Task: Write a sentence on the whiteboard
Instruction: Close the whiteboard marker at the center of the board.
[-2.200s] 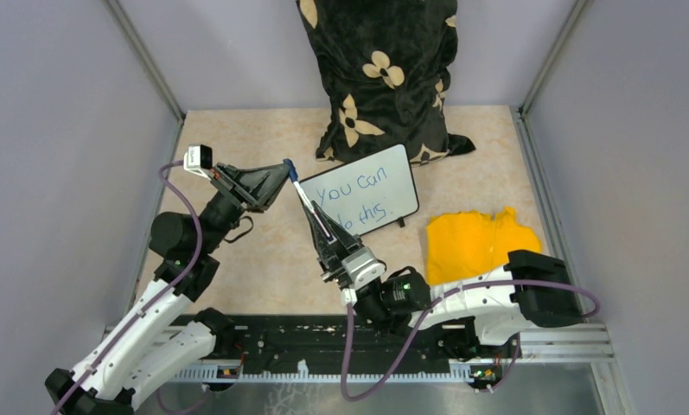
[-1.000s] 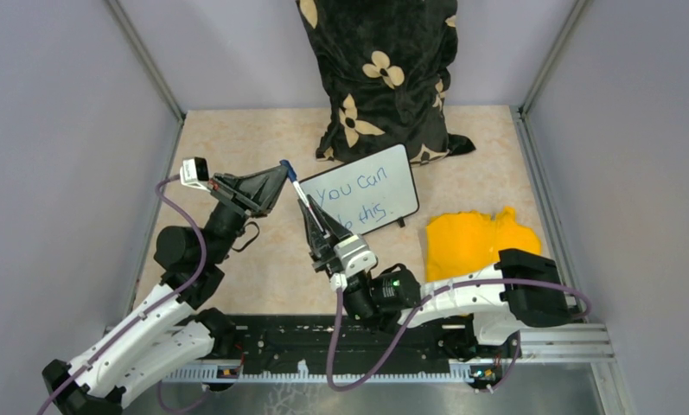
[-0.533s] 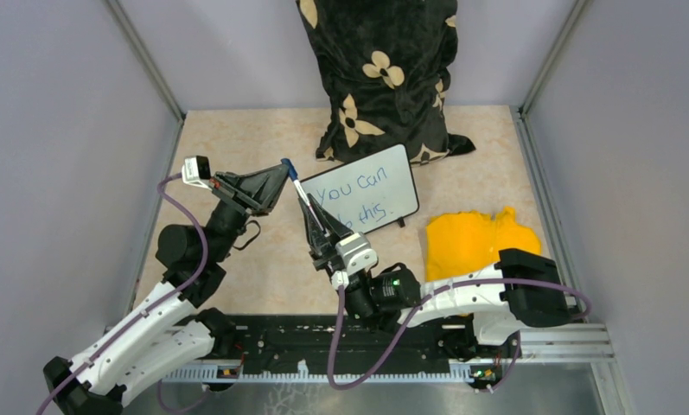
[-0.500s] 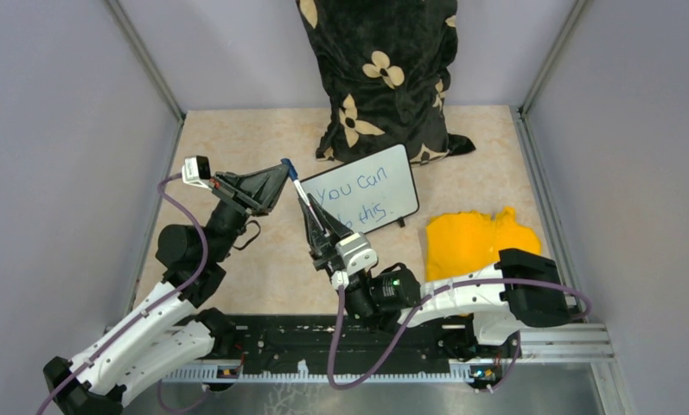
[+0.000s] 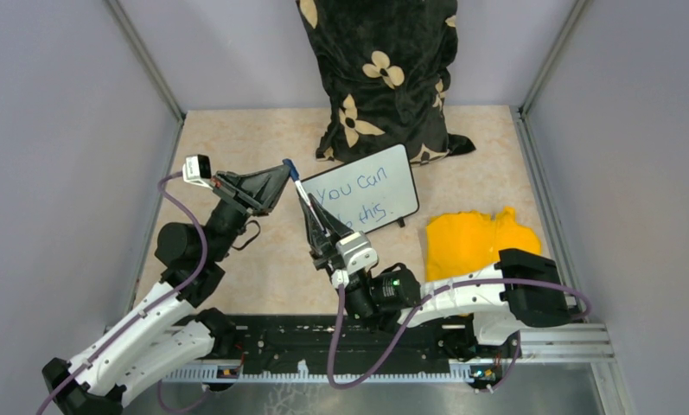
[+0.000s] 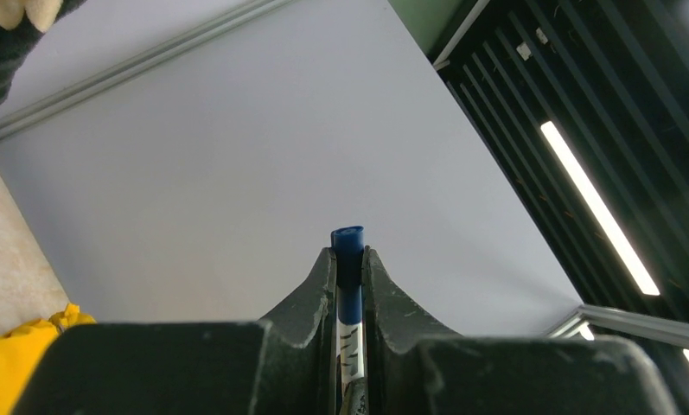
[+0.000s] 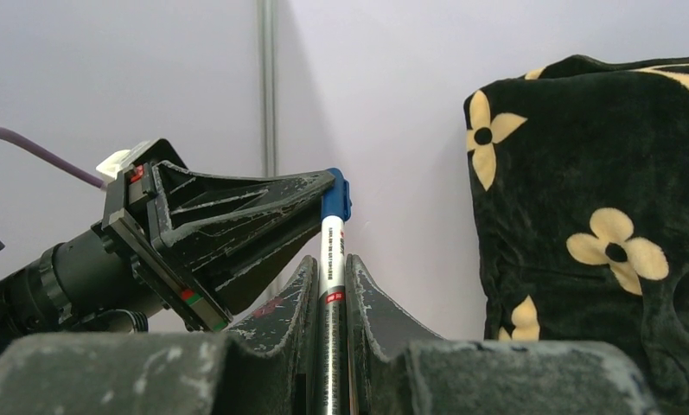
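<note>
The whiteboard [image 5: 384,186] leans tilted against a pillow at mid-table. On it is the sentence [image 5: 358,197] "You can do this" in blue, two lines. To the board's left, both grippers hold one white marker [image 5: 307,203] up in the air. My left gripper [image 5: 283,174] is shut on the marker's blue cap [image 6: 348,239] at the top end. My right gripper [image 5: 309,214] is shut on the white barrel [image 7: 330,246] below. In the right wrist view the cap [image 7: 335,195] sits on the barrel's end, between the left gripper's fingers [image 7: 263,203].
A black pillow with cream flowers [image 5: 379,78] stands at the back against the wall. A yellow cloth [image 5: 475,242] lies crumpled to the right of the board. Grey walls enclose the table on three sides.
Since the earliest frame the right wrist has shifted slightly left and the left gripper has hardly moved. Over the last second nothing visibly moved.
</note>
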Available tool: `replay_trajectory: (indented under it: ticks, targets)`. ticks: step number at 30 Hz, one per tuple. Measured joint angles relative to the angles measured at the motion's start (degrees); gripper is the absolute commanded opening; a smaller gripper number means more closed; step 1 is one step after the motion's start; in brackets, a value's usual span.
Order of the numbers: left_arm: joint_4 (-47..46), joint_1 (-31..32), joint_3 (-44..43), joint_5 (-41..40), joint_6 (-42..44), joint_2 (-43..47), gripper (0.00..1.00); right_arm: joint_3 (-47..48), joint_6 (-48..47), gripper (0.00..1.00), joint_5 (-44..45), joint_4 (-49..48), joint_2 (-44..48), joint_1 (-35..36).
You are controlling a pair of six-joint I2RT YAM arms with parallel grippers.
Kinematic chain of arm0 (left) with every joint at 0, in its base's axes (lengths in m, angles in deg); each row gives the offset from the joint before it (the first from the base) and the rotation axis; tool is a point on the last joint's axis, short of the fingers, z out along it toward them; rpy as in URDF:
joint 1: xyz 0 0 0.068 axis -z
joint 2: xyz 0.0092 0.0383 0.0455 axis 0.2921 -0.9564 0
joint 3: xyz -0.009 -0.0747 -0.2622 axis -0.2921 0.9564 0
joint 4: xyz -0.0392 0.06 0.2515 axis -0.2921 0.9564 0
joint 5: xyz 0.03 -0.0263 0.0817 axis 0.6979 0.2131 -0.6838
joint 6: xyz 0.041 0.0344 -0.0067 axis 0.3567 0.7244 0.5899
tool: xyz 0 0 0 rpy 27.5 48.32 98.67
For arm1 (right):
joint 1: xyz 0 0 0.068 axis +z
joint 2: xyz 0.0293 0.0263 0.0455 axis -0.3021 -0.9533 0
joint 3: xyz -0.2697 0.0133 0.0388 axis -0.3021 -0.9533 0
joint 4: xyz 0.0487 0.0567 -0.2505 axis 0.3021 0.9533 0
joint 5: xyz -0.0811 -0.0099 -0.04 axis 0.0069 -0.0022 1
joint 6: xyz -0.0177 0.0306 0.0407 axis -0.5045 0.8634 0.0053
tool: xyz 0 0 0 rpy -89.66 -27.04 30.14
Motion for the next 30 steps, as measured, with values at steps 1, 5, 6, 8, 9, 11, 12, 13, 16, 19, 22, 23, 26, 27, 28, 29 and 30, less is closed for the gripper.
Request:
replay_trajectory:
  ticks: [1, 5, 6, 8, 9, 11, 12, 13, 16, 19, 22, 23, 26, 27, 28, 29, 30]
  targets:
    - [0.2, 0.0, -0.1, 0.2, 0.1, -0.1, 0.0, 0.0, 0.0, 0.0, 0.0, 0.0, 0.0, 0.0]
    - [0.3, 0.0, -0.5, 0.7, 0.4, -0.7, 0.0, 0.0, 0.0, 0.0, 0.3, 0.0, 0.0, -0.2]
    - [0.3, 0.0, -0.5, 0.7, 0.5, -0.8, 0.0, 0.0, 0.0, 0.0, 0.3, 0.0, 0.0, -0.3]
    - [0.5, 0.1, -0.9, 0.7, 0.9, -1.4, 0.0, 0.0, 0.0, 0.0, 0.4, 0.0, 0.0, -0.4]
    - [0.7, 0.2, -1.1, 0.7, 1.1, -1.7, 0.0, 0.0, 0.0, 0.0, 0.5, -0.1, 0.0, -0.5]
    - [1.1, 0.5, -2.2, 0.7, 2.0, -2.5, 0.0, 0.0, -0.1, 0.0, 0.5, -0.1, 0.0, -0.9]
    - [1.2, 0.7, -2.6, 0.7, 2.4, -2.8, 0.0, 0.0, -0.1, 0.0, 0.6, -0.2, 0.0, -1.1]
    - [1.2, 0.8, -2.9, 0.6, 2.8, -3.1, 0.0, 0.0, -0.1, 0.0, 0.6, -0.2, 0.0, -1.2]
    - [1.4, 0.9, -3.4, 0.4, 3.7, -3.7, 0.0, 0.0, -0.2, 0.0, 0.8, -0.2, 0.0, -1.6]
    - [1.8, 1.2, -3.4, -0.2, 4.7, -3.0, 0.02, 0.0, 0.0, 0.0, 0.7, -0.1, 0.0, -1.6]
    - [2.4, 1.8, -3.3, -0.9, 6.0, -1.1, 0.19, 0.0, 0.9, 0.0, -0.3, 0.0, 0.0, -1.6]
    - [2.8, 1.9, -3.3, -1.2, 6.5, -0.3, 0.23, -0.1, 1.4, 0.0, -1.1, 0.1, 0.0, -1.6]
    - [4.3, 2.9, -3.1, -0.5, 7.5, 1.7, 0.36, -0.3, 2.2, 0.0, -2.9, 0.1, 0.2, -1.8]
    - [5.2, 3.9, -2.8, 0.7, 7.9, 2.2, 0.4, -0.4, 2.4, 0.0, -3.0, 0.1, 0.5, -2.3]
    - [5.9, 4.7, -2.5, 1.6, 8.1, 2.6, 0.44, -0.4, 2.4, 0.0, -2.9, 0.1, 0.8, -2.7]
    - [6.4, 5.0, -2.4, 2.1, 8.2, 2.8, 0.48, -0.5, 2.6, 0.0, -2.8, 0.1, 1.1, -3.1]
    - [7.0, 5.3, -2.4, 2.9, 8.4, 3.1, 0.51, -0.5, 2.8, 0.0, -2.7, 0.1, 1.4, -3.6]
